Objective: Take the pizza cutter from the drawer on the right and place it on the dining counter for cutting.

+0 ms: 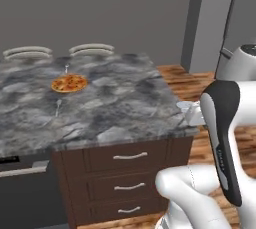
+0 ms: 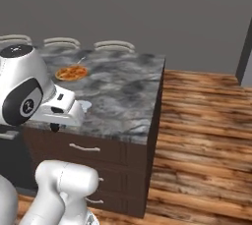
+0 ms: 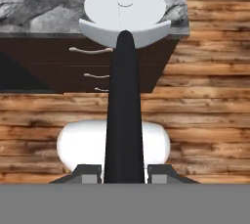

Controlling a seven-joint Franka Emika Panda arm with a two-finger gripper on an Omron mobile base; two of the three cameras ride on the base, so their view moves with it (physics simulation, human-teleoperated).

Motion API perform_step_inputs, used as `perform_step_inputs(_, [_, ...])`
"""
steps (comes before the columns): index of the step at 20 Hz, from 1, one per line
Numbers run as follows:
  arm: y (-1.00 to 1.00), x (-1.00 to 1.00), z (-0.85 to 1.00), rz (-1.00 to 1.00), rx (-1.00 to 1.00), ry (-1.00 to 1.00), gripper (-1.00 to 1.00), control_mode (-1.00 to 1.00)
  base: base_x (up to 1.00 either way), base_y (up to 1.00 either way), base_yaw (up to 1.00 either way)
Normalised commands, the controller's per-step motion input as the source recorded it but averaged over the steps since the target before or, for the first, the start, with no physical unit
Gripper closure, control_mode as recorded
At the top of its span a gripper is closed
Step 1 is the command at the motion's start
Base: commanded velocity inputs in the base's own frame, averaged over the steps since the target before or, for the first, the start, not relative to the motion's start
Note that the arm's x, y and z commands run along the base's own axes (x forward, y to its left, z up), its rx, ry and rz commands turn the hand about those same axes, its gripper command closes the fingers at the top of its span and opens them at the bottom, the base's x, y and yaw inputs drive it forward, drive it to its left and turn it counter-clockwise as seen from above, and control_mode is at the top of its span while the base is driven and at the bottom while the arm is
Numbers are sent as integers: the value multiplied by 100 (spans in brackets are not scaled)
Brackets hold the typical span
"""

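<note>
I'm parked at the corner of the dining counter (image 1: 120, 98), the big island with the dark marbled top. Its brown base carries a stack of 3 drawers (image 1: 130, 173) on the right, all pushed fully in. To me that means the opening step is long over.

The arm is folded up close to the base, with the hand hanging off the near right corner of the counter and looking down at the wood floor (image 2: 206, 121). In the hand view the gripper (image 3: 125, 173) has its 2 fingertips (image 3: 90, 171) set around something dark. I see the pizza cutter's dark handle between them, so the gripper is closed on it.

On the counter top the pizza (image 1: 69, 83) sits toward the far left. 2 slim pale utensils lie there too: the far utensil (image 1: 66, 66) just beyond the pizza and the near utensil (image 1: 58, 107) a little closer to me.

Neither of them is the pizza cutter. It is in my gripper and only the end of the job remains: carry, place.
</note>
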Motion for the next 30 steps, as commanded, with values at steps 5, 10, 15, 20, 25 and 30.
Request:
perform_step_inputs(5, [0,0,0,0,0,0,100,100,18,-100,5])
perform_step_inputs(10, [0,0,0,0,0,0,100,100,0,-100,5])
perform_step_inputs(15, [0,0,0,0,0,0,100,100,3,-100,12])
perform_step_inputs(20, [0,0,0,0,0,0,100,100,46,-97,30])
perform_step_inputs(25, [0,0,0,0,0,0,100,100,53,-85,53])
perform_step_inputs(30, [0,0,0,0,0,0,100,100,65,-67,61])
